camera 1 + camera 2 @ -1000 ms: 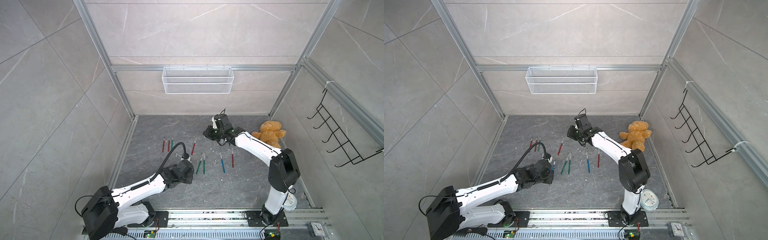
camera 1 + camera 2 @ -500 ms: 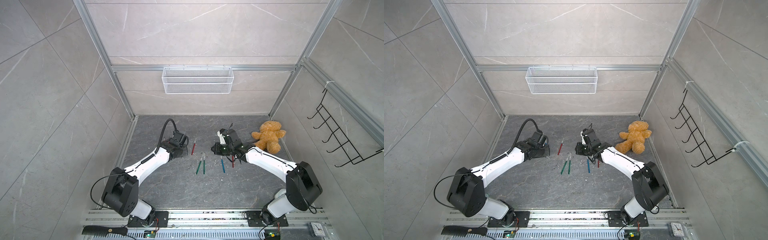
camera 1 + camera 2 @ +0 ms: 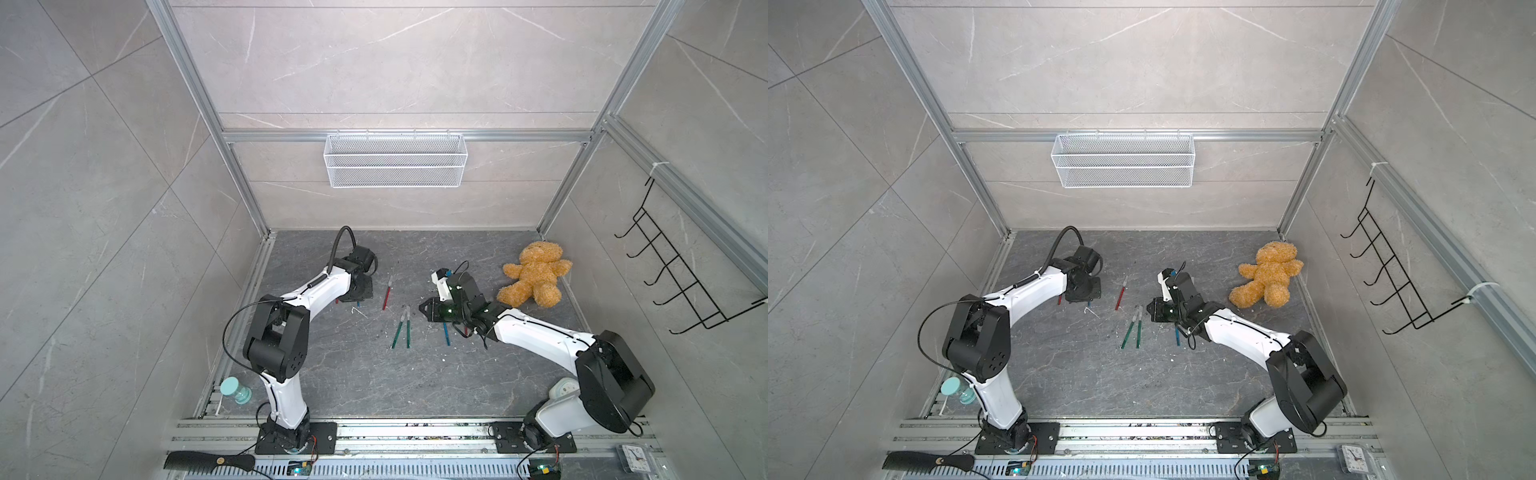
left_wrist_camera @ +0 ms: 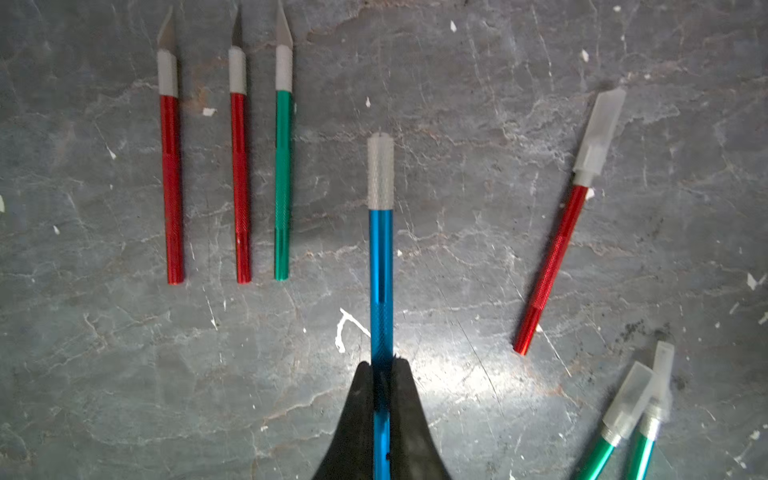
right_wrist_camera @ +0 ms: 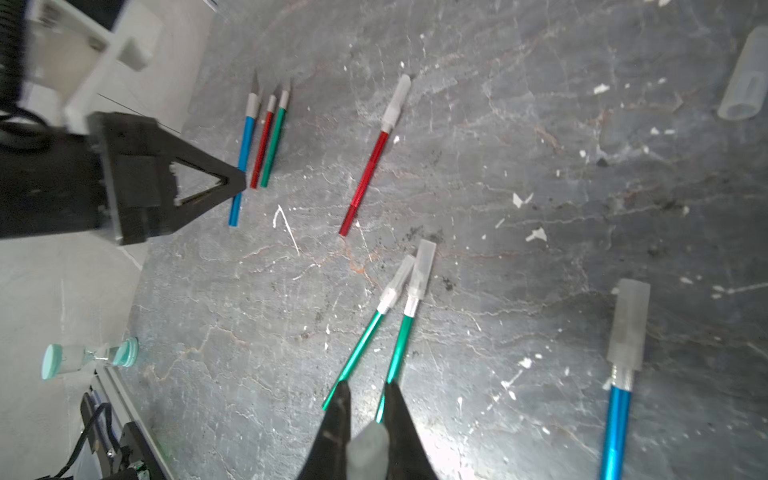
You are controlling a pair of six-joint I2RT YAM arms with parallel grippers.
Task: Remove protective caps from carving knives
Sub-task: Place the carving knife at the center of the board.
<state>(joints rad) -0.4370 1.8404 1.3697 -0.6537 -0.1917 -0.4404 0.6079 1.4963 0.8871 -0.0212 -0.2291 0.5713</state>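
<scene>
My left gripper (image 4: 381,365) is shut on a blue carving knife (image 4: 381,257) with a bare grey tip, low over the floor. Beside it lie three uncapped knives: red (image 4: 171,187), red (image 4: 240,187) and green (image 4: 282,187). A red knife (image 4: 552,266) wears its protective cap (image 4: 600,129). My right gripper (image 5: 365,392) is shut on a loose translucent cap (image 5: 368,453), just behind two capped green knives (image 5: 361,349) (image 5: 398,349). A capped blue knife (image 5: 617,428) lies to one side, and another loose cap (image 5: 746,79) lies farther off. Both top views show the left gripper (image 3: 357,297) and right gripper (image 3: 424,309).
A teddy bear (image 3: 532,274) lies at the floor's right side. A teal hourglass (image 3: 235,390) lies by the left rail, a black comb (image 3: 208,461) and a small clock (image 3: 633,457) at the front. A wire basket (image 3: 395,160) and black hooks (image 3: 681,282) hang on the walls.
The left arm swung from the front middle to the knife row at the left. The right arm drew back from the rear to the middle. The left arm has clearly moved in the last half second.
</scene>
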